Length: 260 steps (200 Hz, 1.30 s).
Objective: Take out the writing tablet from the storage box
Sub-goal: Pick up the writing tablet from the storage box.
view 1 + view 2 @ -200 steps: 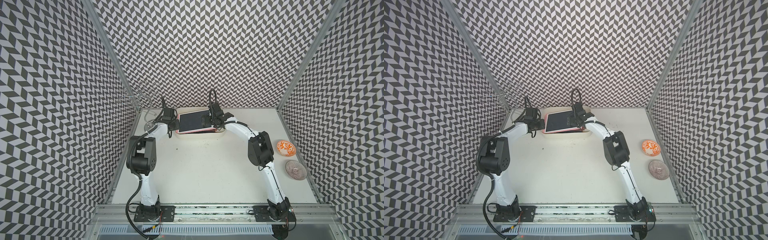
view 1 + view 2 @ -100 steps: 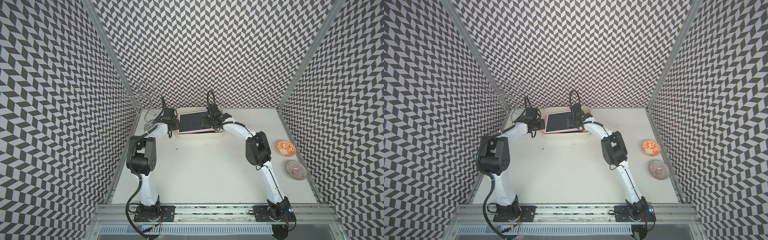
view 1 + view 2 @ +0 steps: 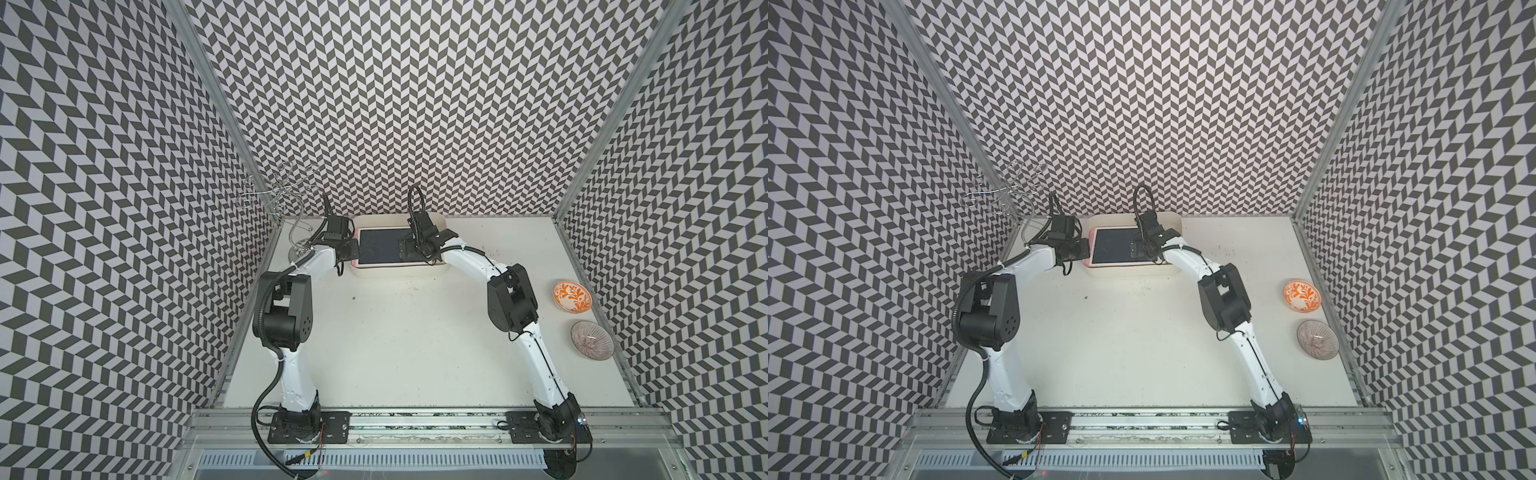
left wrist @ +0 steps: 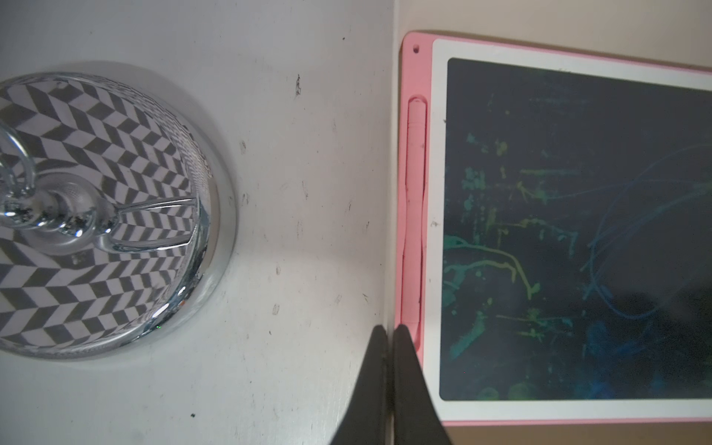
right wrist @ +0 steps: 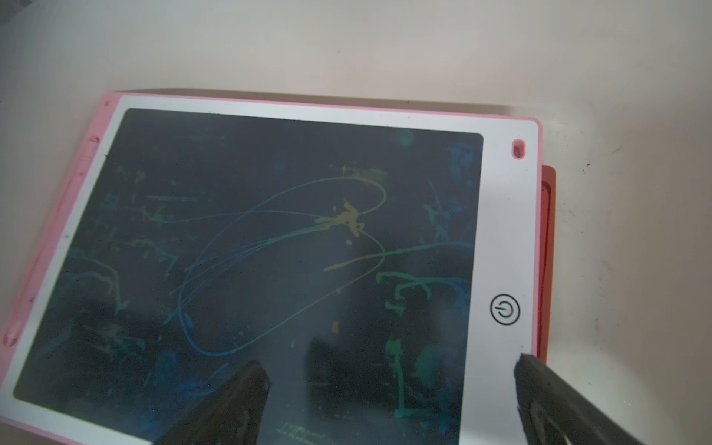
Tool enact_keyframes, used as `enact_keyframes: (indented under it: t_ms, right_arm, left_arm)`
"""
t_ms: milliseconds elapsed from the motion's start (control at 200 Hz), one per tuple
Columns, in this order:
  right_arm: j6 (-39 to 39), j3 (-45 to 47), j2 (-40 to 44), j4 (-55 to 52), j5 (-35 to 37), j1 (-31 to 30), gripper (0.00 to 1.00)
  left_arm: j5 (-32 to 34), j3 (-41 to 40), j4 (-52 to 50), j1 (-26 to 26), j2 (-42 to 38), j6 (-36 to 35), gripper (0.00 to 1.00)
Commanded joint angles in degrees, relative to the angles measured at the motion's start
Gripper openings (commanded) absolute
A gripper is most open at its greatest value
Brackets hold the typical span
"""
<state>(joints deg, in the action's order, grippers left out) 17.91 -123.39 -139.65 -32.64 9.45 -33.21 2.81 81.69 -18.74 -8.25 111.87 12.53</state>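
Since a second ago, the right arm's elbow has swung slightly toward the frame's centre, and the right gripper [image 3: 415, 248] has crept further over the writing tablet [image 3: 380, 247]. The left arm has not shifted.

In both top views the pink-framed tablet lies flat inside the cream storage box [image 3: 395, 273], at upper centre against the back wall [image 3: 395, 104]. The left gripper [image 3: 349, 251] sits at the box's left end. Two small bowls [image 3: 572, 296] rest at the right edge of the white table [image 3: 395, 353], well apart from the box. A chrome wire stand [image 3: 282, 195] fills the upper left corner.

From the left wrist, the jaws are pressed together at the box wall, beside a pink stylus [image 4: 414, 212] clipped into the tablet's frame. Whether they pinch the wall is unclear. The table is scuffed.

From the right wrist, the jaws stand wide apart, holding nothing. One finger [image 5: 239, 404] hovers over the dark screen, the other by the power button [image 5: 504, 309]. A red slab [image 5: 548, 250] peeks from underneath.

The tablet looks thin, stiff and light, with a slick screen. Its short bezel edge seems the best hold, though the slab beneath may crowd a finger.
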Motion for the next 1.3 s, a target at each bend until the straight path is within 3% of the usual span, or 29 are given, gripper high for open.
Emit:
enact_keyframes:
  t_ms: [0,300,1297]
  right_arm:
    - [-0.5,-1.5,0.4,2.0,2.9,-0.2,0.99]
    - [0.3,-1.8,-1.0,1.2,5.6,-0.1,0.99]
    - [3.7,0.6,-1.4,2.3,-3.3,2.1,1.0]
  left_arm:
    - [-1.1,2.5,-0.2,-0.7,-0.3,0.6,0.0]
    - [-1.1,2.6,-0.2,-0.7,-0.5,0.7,0.0]
    - [-1.0,2.5,-0.2,-0.7,-0.6,0.6,0.0]
